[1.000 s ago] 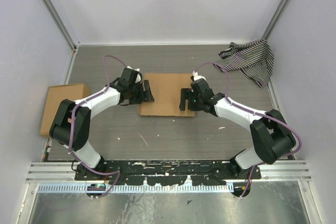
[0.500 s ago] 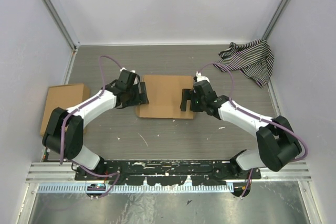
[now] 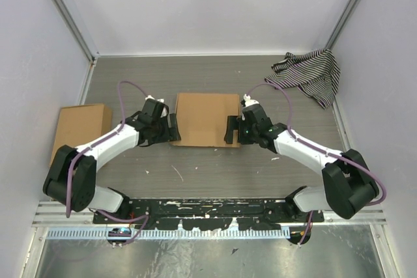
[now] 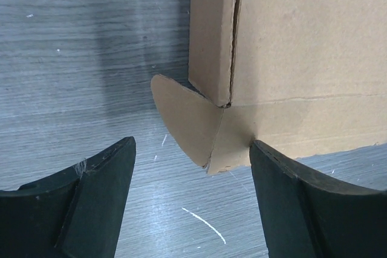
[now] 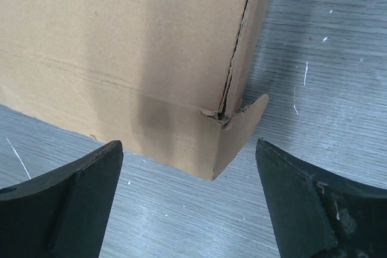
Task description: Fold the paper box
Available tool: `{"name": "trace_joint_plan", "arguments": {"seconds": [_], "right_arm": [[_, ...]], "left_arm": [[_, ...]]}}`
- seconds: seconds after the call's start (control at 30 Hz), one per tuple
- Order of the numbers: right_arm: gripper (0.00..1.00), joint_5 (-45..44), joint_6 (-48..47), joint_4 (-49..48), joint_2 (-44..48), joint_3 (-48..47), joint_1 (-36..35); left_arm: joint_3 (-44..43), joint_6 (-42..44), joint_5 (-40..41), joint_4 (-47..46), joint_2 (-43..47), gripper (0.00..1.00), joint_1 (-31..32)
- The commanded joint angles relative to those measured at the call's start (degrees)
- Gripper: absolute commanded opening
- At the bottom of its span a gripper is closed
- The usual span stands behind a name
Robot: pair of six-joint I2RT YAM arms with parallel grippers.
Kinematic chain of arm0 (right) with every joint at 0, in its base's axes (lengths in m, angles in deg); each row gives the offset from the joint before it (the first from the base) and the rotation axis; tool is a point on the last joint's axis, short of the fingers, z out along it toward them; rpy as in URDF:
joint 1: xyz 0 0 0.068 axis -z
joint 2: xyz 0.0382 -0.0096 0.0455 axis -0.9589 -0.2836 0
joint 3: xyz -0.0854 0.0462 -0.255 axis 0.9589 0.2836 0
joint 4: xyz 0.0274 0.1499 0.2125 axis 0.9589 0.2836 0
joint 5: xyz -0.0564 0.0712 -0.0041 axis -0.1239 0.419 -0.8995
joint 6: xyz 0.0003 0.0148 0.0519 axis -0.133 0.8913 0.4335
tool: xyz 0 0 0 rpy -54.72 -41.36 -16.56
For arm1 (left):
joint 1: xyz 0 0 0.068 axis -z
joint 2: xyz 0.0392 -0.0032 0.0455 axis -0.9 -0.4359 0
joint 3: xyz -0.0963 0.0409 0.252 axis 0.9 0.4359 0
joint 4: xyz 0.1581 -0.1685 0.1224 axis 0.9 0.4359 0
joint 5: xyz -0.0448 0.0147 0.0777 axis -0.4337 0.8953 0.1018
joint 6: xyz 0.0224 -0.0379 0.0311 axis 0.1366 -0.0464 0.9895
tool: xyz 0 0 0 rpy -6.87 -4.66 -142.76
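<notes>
Lying flat: paper box [image 3: 205, 118], tabs [image 4: 184, 116] nearward | left end effector [image 3: 171, 128], right end effector [image 3: 230, 130]: apart

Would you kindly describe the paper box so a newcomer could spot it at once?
At the middle of the grey table, between the left gripper and right gripper, lies the paper box. It is squarish with a rounded corner tab, unlike the narrower cardboard piece at the left edge.

Robotics lab work cell, plain white enclosure walls [image 3: 215, 11], aluminium mounting rail [image 3: 65, 211], scuffed grey wood-grain table [image 3: 215, 167]
</notes>
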Motion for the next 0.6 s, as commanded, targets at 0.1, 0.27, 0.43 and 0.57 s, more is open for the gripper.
{"name": "trace_joint_plan", "arguments": {"seconds": [0.1,0.27,0.43,0.57], "right_arm": [[0.95,1.9,-1.4,-4.0,2.9,1.6,-0.3],[0.94,2.8,-1.4,-5.3,3.0,2.4,-0.3],[0.93,3.6,-1.7,-5.8,3.1,2.8,-0.4],[0.92,3.5,-1.7,-5.7,3.4,3.0,-0.4]], "left_arm": [[2.7,1.0,-0.9,-8.4,3.9,0.82,0.6],[4.7,2.1,-0.5,-13.6,5.3,0.83,0.7],[4.8,2.9,-0.9,-14.1,3.6,0.82,0.8],[5.2,2.7,-1.6,-14.5,2.4,0.82,1.0]]}}
